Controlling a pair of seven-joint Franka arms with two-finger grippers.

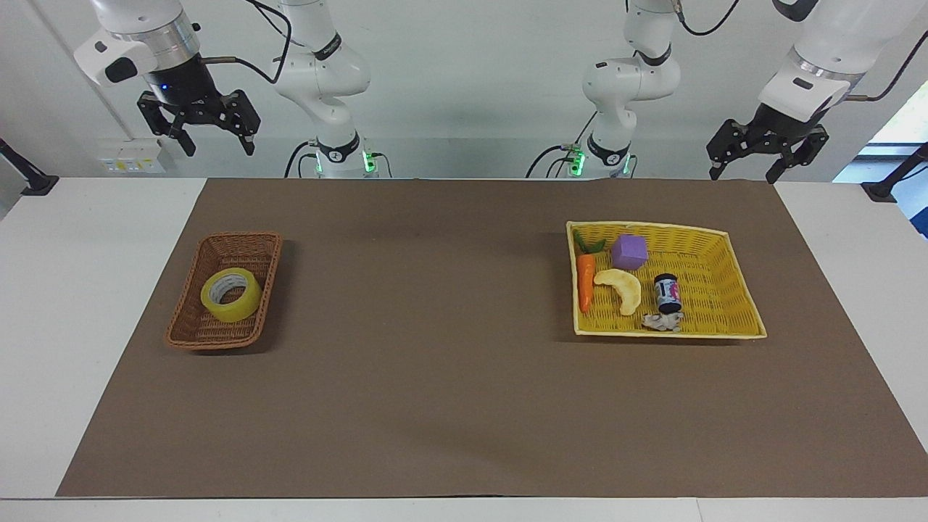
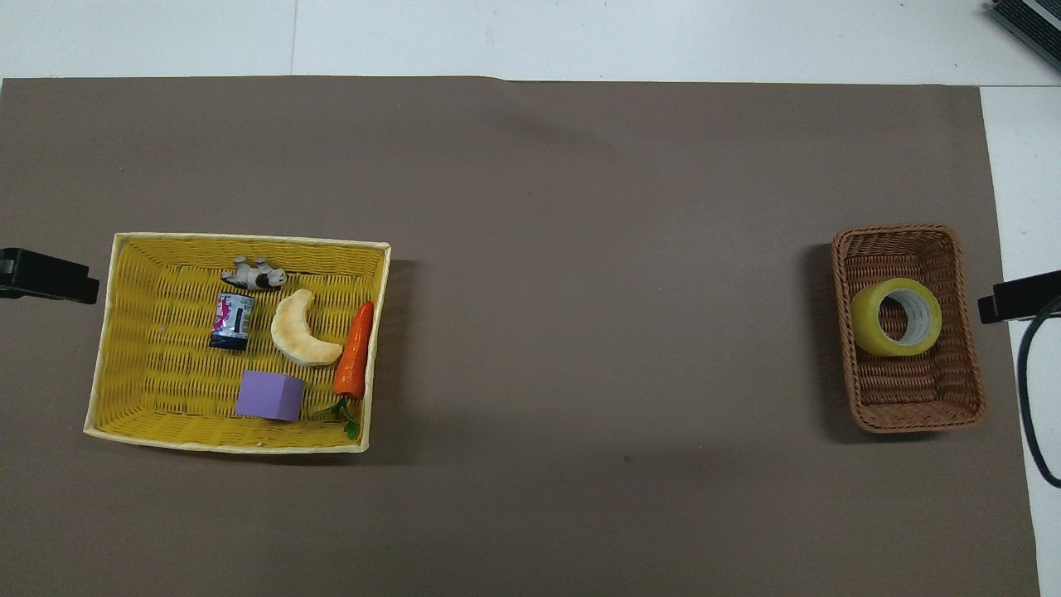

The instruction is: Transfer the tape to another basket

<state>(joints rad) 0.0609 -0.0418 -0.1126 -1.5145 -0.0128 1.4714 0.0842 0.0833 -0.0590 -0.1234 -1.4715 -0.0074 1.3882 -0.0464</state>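
Toward the right arm's end of the table, the tape (image 1: 231,294) lies on its side in the brown wicker basket (image 1: 190,321), its pale core facing up, roughly in the middle of the basket's floor. That basket sits on a brown mat (image 1: 435,377) that covers most of the white table (image 1: 80,304).

Up above that end, the right gripper (image 1: 211,137) hangs high in the air about midway between the table's front and back, its fingers spread apart and holding nothing. It is well clear of the basket and the tape.

At the left arm's end sits the yellow basket (image 1: 732,290), wider and shallower. Inside it lie a carrot (image 1: 585,281), a purple cube (image 1: 628,251), a pale crescent-shaped piece (image 1: 620,288), a small dark jar (image 1: 666,292) on its side, and a little grey figurine (image 1: 663,322) against the wall farthest from the robots. The left gripper (image 1: 754,163) waits in the air over that end of the mat, jaws also spread and empty.

Between the two baskets the mat is bare.
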